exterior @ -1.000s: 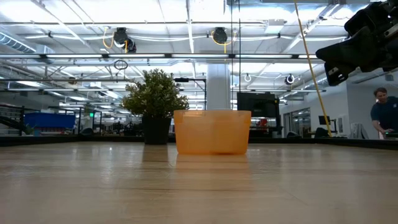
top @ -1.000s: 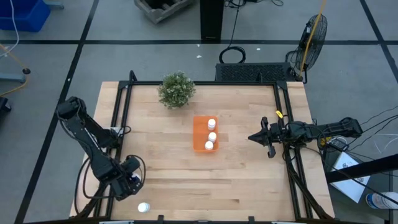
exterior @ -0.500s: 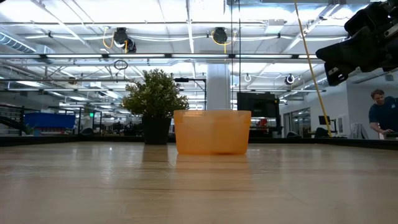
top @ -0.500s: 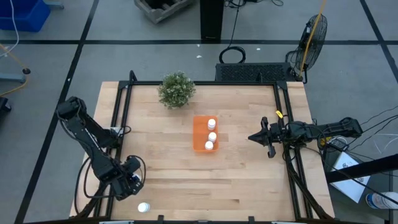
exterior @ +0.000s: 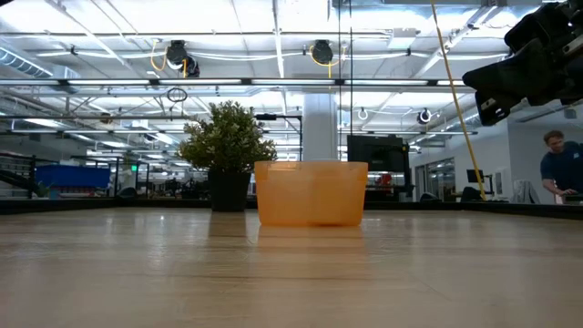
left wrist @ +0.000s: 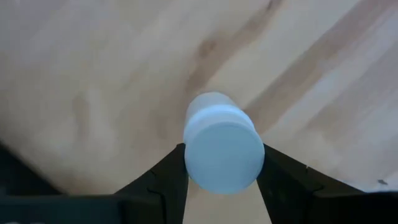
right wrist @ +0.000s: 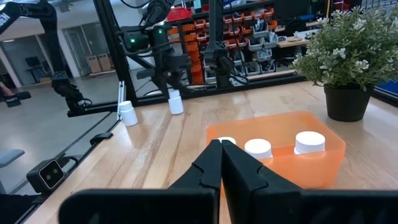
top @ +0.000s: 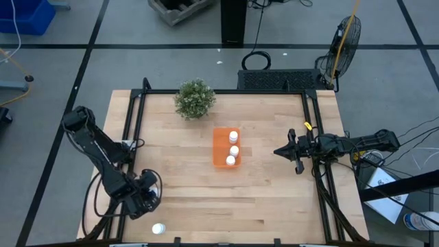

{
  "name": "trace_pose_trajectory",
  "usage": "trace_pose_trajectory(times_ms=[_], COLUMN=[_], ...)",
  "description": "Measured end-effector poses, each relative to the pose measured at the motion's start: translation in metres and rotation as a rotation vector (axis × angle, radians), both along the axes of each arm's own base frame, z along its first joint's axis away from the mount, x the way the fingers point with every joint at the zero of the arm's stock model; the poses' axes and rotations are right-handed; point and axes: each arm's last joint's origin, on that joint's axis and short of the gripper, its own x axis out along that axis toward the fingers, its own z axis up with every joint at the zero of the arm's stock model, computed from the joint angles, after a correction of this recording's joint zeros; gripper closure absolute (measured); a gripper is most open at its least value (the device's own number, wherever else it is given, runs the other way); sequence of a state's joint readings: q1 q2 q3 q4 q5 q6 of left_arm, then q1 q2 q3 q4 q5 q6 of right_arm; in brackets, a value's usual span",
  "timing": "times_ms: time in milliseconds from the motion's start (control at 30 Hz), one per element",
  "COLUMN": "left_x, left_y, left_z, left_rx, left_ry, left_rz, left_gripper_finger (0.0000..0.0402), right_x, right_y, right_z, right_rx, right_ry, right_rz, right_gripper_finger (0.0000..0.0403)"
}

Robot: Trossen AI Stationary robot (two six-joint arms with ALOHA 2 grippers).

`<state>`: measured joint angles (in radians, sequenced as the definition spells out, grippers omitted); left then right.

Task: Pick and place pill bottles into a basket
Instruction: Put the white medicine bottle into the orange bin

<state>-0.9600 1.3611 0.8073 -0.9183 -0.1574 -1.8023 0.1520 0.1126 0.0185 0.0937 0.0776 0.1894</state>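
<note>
The orange basket [top: 227,147] stands mid-table with three white pill bottles [top: 234,150] upright inside; it also shows in the low view [exterior: 311,193] and the right wrist view [right wrist: 280,155]. My left gripper [top: 144,196], near the table's near left corner, is shut on a fourth bottle [left wrist: 222,148]. A fifth bottle [top: 158,228] stands on its base at the near edge, beside that gripper [right wrist: 127,114]. My right gripper [top: 277,151] is shut and empty, held above the table to the right of the basket. My left gripper pinches the bottle's upper sides [left wrist: 186,163], at its cap, between its two fingers [left wrist: 163,180]. The fingers come from above, pointing down. The bottle stands upright, cap up [right wrist: 175,102]. Whether its base is on the table or just clear of it, I cannot tell.
A bushy green potted plant [top: 195,98] stands at the far side, left of the basket. Black rails [top: 134,130] run along the table's left and right sides. A person [exterior: 557,164] shows in the room beyond the table.
My left gripper has shifted a little away from the table's near edge with the bottle still between its fingers.
</note>
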Motion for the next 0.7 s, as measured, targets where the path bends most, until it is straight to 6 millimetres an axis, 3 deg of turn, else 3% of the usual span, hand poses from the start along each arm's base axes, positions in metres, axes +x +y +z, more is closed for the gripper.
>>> trace_pose_trajectory(times_ms=[367, 700], left_x=[0.032, 0.064], left_y=[0.032, 0.076], left_z=[0.003, 0.004], left_rx=[0.16, 0.208], left_ry=[-0.075, -0.029], left_rz=[-0.097, -0.226], left_gripper_finger=[0.023, 0.0231], right_x=[0.0, 0.0], right_y=[0.0, 0.0], right_z=[0.0, 0.0], right_rx=[0.0, 0.0], right_ry=[0.0, 0.0], right_rz=[0.0, 0.0], right_gripper_finger=[0.0403, 0.0403])
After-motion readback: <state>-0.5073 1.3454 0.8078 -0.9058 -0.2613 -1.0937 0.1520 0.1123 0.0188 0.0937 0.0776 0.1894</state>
